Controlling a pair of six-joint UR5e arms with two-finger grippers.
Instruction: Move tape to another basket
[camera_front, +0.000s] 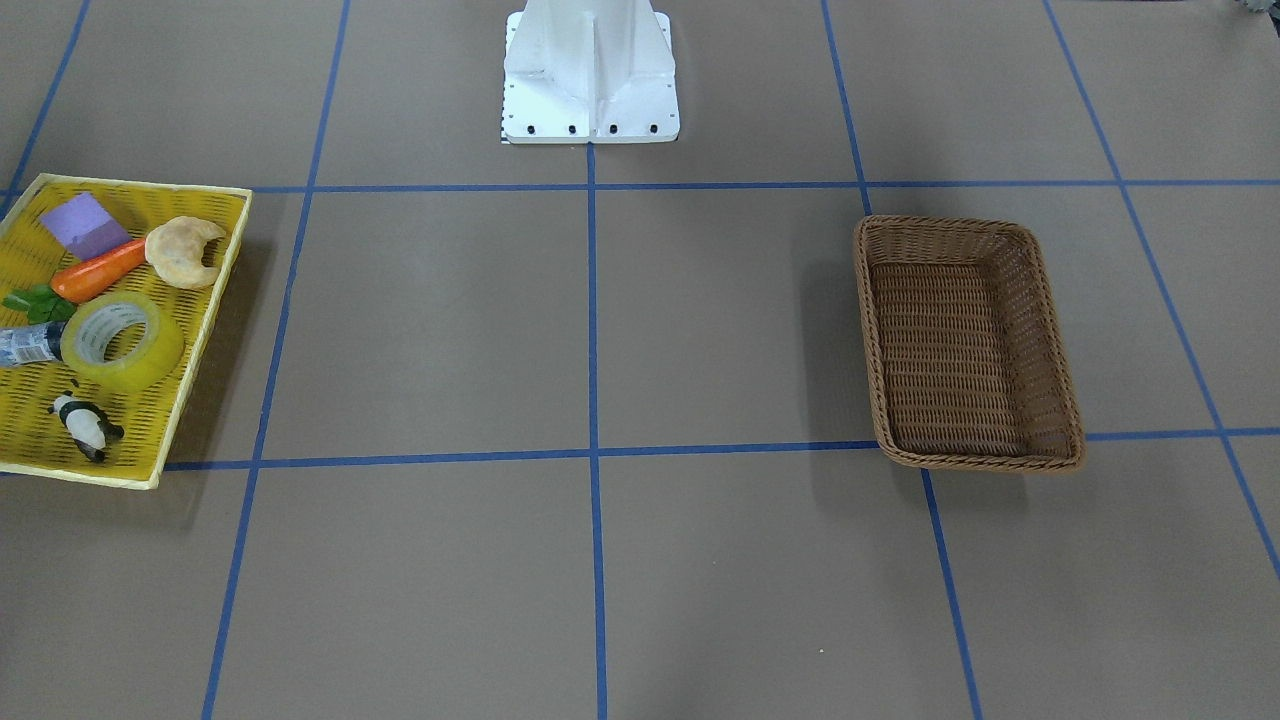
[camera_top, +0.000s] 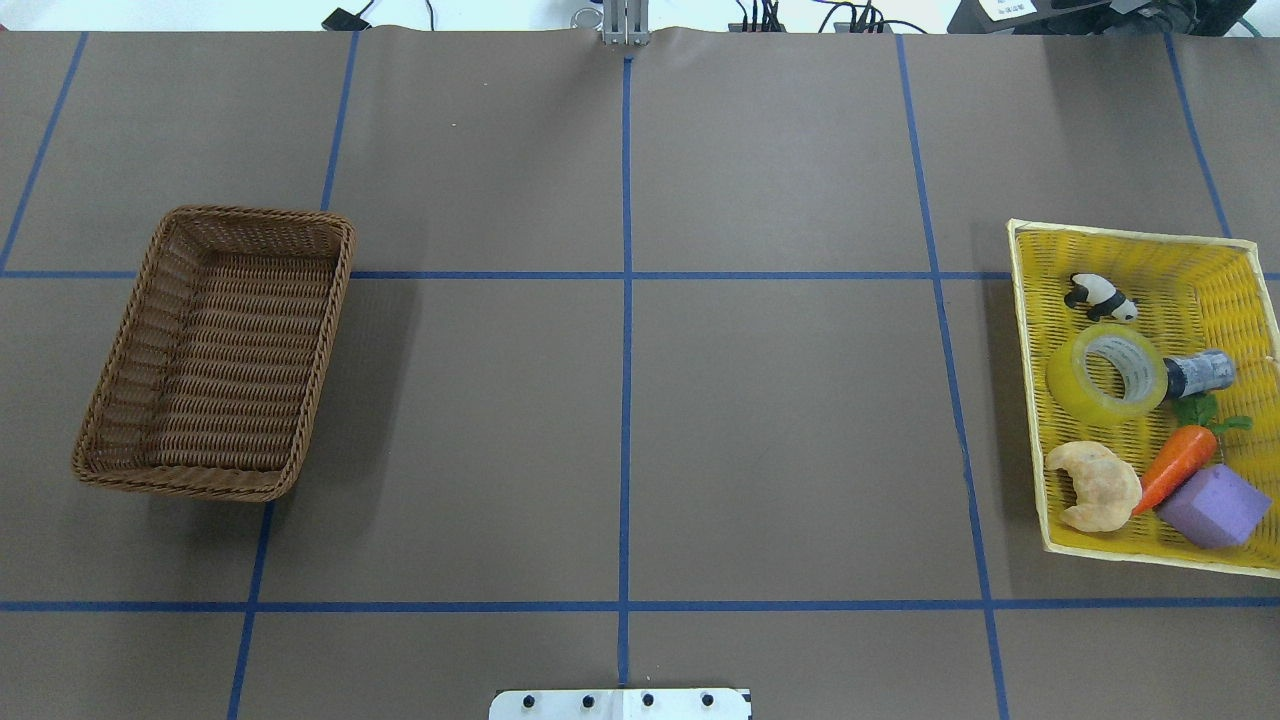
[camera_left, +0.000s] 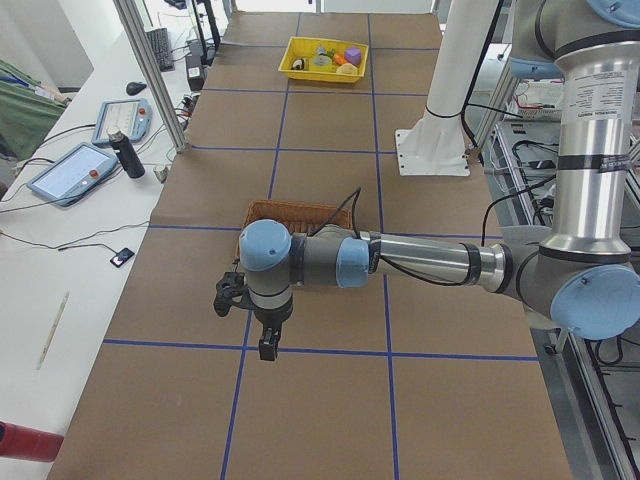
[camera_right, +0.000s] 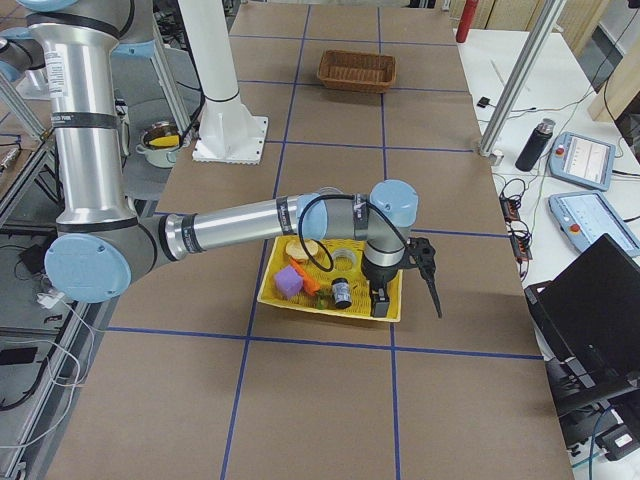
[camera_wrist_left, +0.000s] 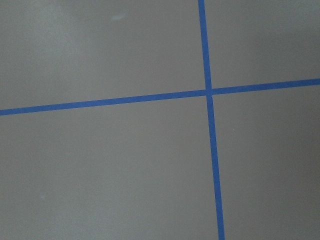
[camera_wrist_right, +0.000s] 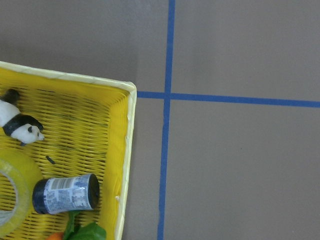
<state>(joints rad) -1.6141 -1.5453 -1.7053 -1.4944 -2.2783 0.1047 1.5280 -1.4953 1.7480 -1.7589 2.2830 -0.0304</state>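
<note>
The tape (camera_top: 1107, 374) is a yellow-green roll lying flat in the yellow mesh tray (camera_top: 1200, 270) on the robot's right; it also shows in the front view (camera_front: 122, 342) and at the right wrist view's lower left edge (camera_wrist_right: 10, 200). The brown wicker basket (camera_top: 220, 360) stands empty on the robot's left, also in the front view (camera_front: 965, 345). My right gripper (camera_right: 408, 297) hangs above the tray's outer edge; I cannot tell its state. My left gripper (camera_left: 250, 320) hangs over bare table beside the basket (camera_left: 290, 212); I cannot tell its state.
The tray also holds a panda figure (camera_top: 1100, 297), a small bottle (camera_top: 1200, 372) touching the tape, a carrot (camera_top: 1175, 465), a croissant (camera_top: 1095, 485) and a purple block (camera_top: 1212, 505). The white robot base (camera_front: 590, 70) stands at the table's middle edge. Blue tape lines grid the brown table.
</note>
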